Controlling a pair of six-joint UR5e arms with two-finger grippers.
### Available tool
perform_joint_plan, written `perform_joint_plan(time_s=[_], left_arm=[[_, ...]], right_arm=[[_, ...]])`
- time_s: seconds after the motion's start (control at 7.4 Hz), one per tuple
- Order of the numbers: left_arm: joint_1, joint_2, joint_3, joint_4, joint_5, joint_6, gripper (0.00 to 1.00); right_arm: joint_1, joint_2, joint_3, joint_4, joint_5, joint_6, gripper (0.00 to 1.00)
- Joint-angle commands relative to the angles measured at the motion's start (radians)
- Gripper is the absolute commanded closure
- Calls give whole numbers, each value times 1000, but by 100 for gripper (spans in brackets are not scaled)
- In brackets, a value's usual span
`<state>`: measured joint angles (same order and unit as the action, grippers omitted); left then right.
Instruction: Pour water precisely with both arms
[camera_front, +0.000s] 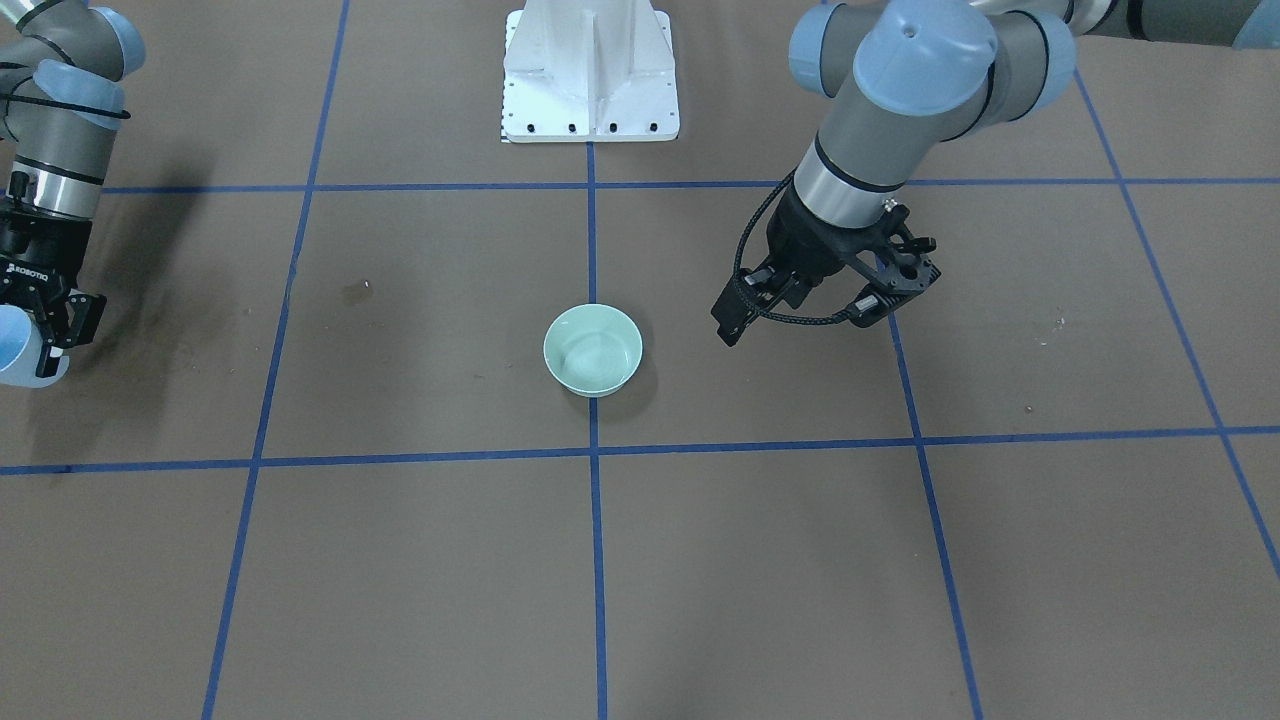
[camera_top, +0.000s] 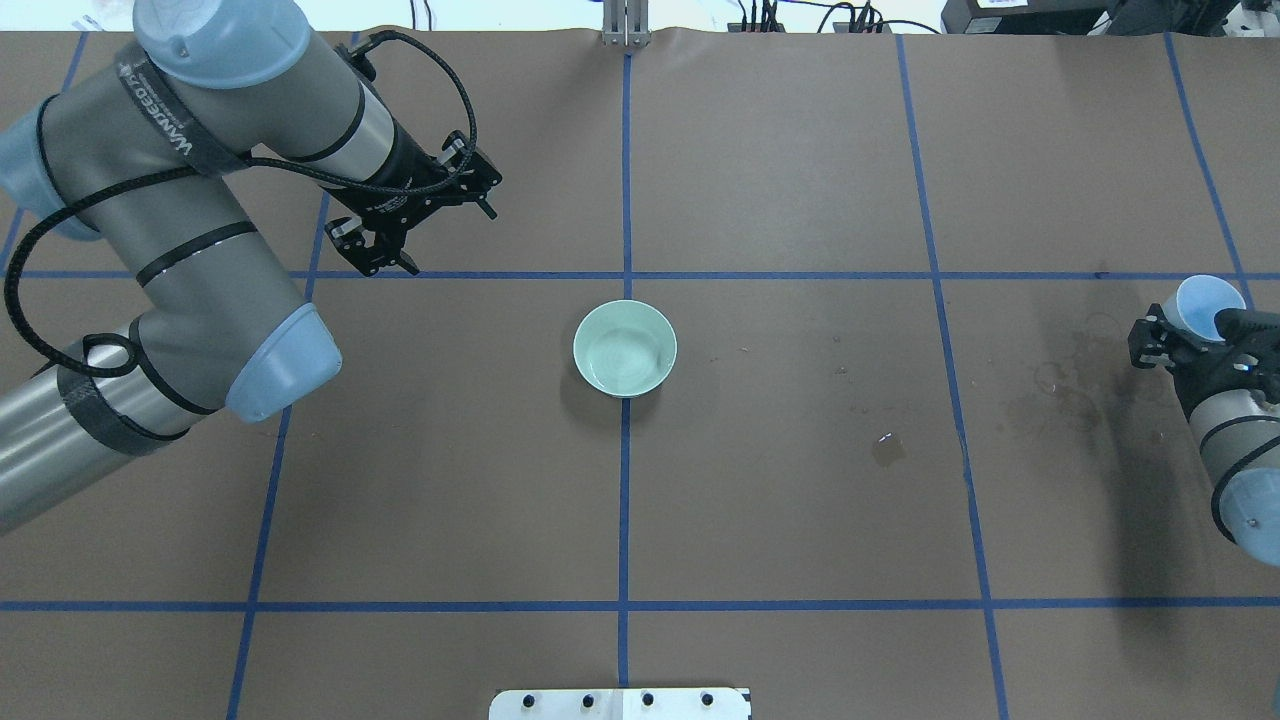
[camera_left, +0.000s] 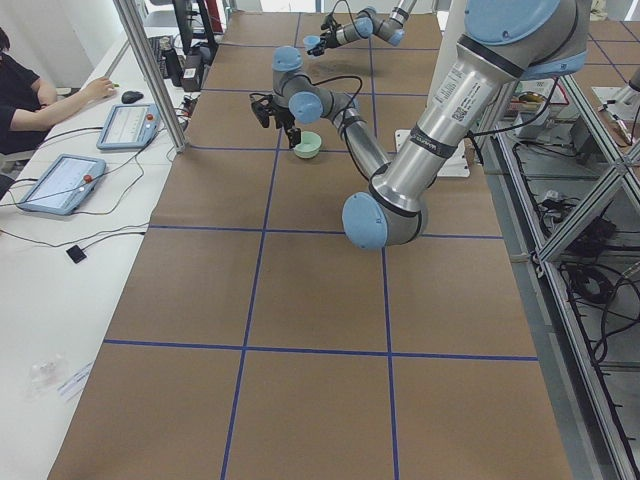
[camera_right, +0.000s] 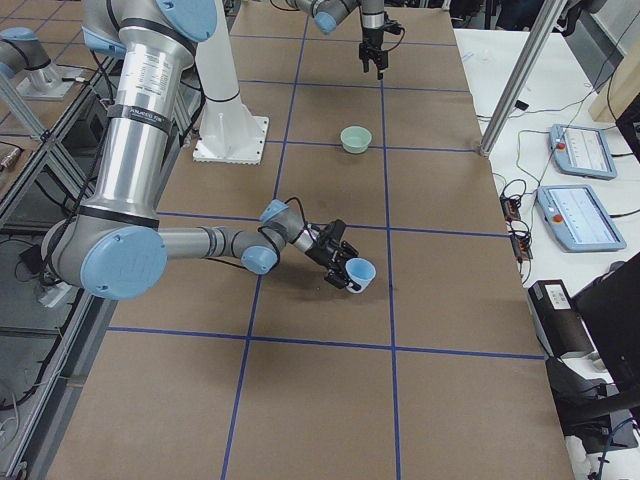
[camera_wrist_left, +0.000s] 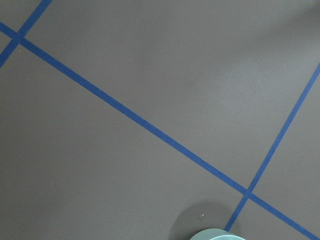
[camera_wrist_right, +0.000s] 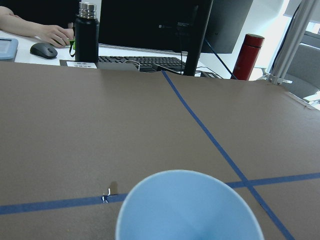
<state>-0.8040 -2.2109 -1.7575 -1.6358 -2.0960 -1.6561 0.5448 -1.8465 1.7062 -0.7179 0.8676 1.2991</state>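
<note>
We find the pale green round bowl (camera_top: 583, 335) upright in the middle of the brown paper-covered bench (camera_top: 800, 520), right on one of the blue tape lines (camera_top: 624, 500). We judge that this spot serves as a fixed target within reach of both arms. Faint rings and glints show inside the bowl, and we take them for the water (camera_front: 592, 352). A small shiny spot (camera_top: 888, 447) and dull stains (camera_top: 1060, 395) on the bench, between the bowl and the right arm, look to us like spills.

The right claw (camera_top: 1195, 328) is at the bench's right end, well apart from the bowl. It is clamped on the side wall of a light blue tapered cup (camera_top: 1205, 298). Gripping the wall leaves the mouth free for pouring, and the mouth faces upward as far as we can see, which would keep any contents in. We cannot tell whether the cup holds water, because the right wrist view shows only plain blue inside.

The left claw (camera_front: 738, 320) hangs above the bench off to the bowl's left and somewhat beyond it, apart from it, and carries nothing. Its jaws stand wide open. Its wrist view catches only the bowl's rim at the bottom edge. We judge that it stands clear of the pouring path, perhaps ready to steady the bowl.
</note>
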Motion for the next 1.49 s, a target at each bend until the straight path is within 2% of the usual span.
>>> perform_joint_plan(time_s=[0.0, 0.14, 0.27, 0.54, 0.68, 0.95, 1.22, 1.35], left_arm=[[-3, 3, -2, 1, 1, 41, 0], [-4, 4, -2, 1, 1, 41, 0], [-4, 4, -2, 1, -1, 41, 0], [-9, 2, -2, 1, -1, 42, 0], [-14, 4, -3, -1, -1, 51, 0], [-29, 8, -8, 1, -1, 117, 0], [-40, 10, -8, 2, -2, 153, 0], [-50, 10, -8, 4, -4, 194, 0]], right_arm=[[123, 38, 9, 131, 168, -279, 100], [179, 41, 4, 228, 276, -510, 100], [207, 111, 3, 245, 293, -596, 100], [205, 263, 10, 247, 297, -597, 100], [204, 321, 15, 244, 388, -597, 100], [228, 378, 15, 241, 718, -597, 100], [224, 467, 3, 229, 906, -598, 100], [218, 525, -14, 215, 954, -598, 100]])
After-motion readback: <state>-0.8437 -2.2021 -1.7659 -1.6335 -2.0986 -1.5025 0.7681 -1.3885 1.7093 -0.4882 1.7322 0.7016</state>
